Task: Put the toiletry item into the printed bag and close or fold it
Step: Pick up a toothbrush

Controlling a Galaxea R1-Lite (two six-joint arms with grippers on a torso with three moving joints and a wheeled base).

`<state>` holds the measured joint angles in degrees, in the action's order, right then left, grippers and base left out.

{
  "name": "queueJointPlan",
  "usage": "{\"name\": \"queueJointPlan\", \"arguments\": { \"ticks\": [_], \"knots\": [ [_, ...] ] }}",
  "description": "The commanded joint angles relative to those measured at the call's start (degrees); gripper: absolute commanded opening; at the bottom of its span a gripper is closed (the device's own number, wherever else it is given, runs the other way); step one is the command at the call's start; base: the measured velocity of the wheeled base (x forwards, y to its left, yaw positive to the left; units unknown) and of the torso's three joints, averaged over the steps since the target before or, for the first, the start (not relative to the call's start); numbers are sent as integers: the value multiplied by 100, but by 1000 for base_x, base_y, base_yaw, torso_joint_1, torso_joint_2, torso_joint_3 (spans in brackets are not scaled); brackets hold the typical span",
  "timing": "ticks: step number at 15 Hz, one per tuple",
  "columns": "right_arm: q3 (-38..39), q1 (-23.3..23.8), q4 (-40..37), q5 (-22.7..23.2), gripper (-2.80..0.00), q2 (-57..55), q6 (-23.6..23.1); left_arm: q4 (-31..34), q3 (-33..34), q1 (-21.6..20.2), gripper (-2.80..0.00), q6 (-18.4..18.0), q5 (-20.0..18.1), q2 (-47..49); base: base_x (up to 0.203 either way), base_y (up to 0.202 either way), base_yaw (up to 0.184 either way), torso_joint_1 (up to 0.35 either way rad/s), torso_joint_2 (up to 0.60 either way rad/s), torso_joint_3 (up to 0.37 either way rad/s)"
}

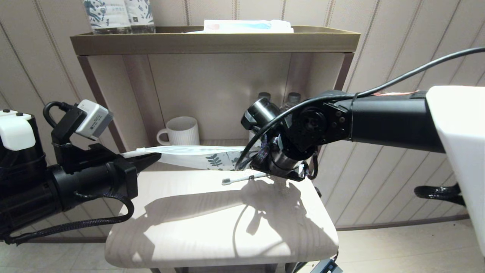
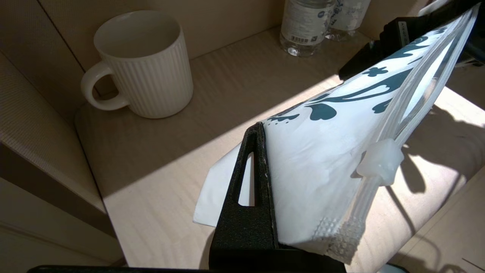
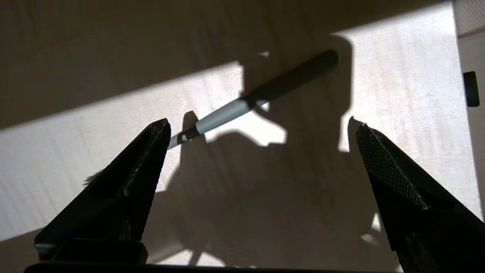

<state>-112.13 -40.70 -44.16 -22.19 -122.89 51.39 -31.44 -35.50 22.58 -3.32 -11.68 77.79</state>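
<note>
The printed bag [image 1: 201,157] hangs stretched above the pale table, its leaf-print end toward the right arm. My left gripper [image 1: 149,159] is shut on the bag's plain white end. In the left wrist view one black finger [image 2: 248,197] presses the bag [image 2: 322,170], and the zip slider [image 2: 380,161] sits near the held end. The toothbrush [image 1: 242,177] lies flat on the table below the bag, bristle head toward the left. My right gripper [image 1: 284,172] hovers open over its handle end. The toothbrush [image 3: 227,112] lies beyond the spread right gripper [image 3: 261,127], untouched.
A white ribbed mug [image 1: 182,131] stands at the back left under the shelf, and it is close to the bag [image 2: 144,64]. Water bottles [image 1: 293,99] stand behind the right arm. The top tray [image 1: 212,41] holds bottles and a white-and-blue package [image 1: 246,25].
</note>
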Motion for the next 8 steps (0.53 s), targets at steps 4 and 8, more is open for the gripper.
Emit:
{"name": "queueJointPlan", "arguments": {
  "ticks": [4, 8],
  "knots": [
    [-11, 29, 176, -152, 0, -408, -58, -20, -1, 1, -280, -2, -10, 8, 0, 0, 0, 0, 0, 0],
    [-11, 25, 329, -541, 0, -559, -173, -20, 10, 1, -280, -2, -10, 11, 0, 0, 0, 0, 0, 0]
  ]
}}
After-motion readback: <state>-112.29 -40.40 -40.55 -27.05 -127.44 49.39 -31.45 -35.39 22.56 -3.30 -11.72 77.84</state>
